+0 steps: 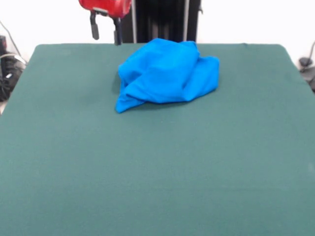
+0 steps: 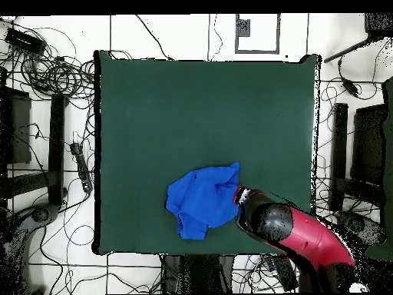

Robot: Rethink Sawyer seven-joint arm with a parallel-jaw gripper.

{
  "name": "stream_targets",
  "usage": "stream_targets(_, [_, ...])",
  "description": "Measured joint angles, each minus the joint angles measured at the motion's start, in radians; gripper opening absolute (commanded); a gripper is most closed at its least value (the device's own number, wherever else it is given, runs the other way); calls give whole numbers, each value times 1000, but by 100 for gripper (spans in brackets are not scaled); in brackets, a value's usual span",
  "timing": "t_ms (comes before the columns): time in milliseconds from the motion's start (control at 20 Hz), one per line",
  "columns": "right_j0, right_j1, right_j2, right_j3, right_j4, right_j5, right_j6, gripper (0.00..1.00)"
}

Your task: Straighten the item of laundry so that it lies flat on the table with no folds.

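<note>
The item of laundry (image 1: pixel 166 73) is a bright blue T-shirt, crumpled in a bunched heap with many folds near the far edge of the table (image 1: pixel 147 172). No print shows. In the overhead view the shirt (image 2: pixel 201 201) lies near the table's (image 2: pixel 199 107) bottom edge. My gripper (image 1: pixel 105 30) hangs above the table's far edge, up and to the left of the shirt. Its two dark fingers (image 1: pixel 94 29) are apart and hold nothing. In the overhead view the red arm's head (image 2: pixel 269 220) sits just right of the shirt.
Cables (image 2: pixel 54 69) and dark stands (image 2: pixel 55 146) lie on the floor around the table. The black pedestal (image 1: pixel 160 19) stands behind the shirt at the table's far side.
</note>
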Motion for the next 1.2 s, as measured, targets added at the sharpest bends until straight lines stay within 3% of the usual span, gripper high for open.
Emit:
stream_targets(500, [71, 33, -8, 26, 2, -74, 0, 100])
stream_targets(1200, [283, -49, -40, 126, 93, -75, 17, 100])
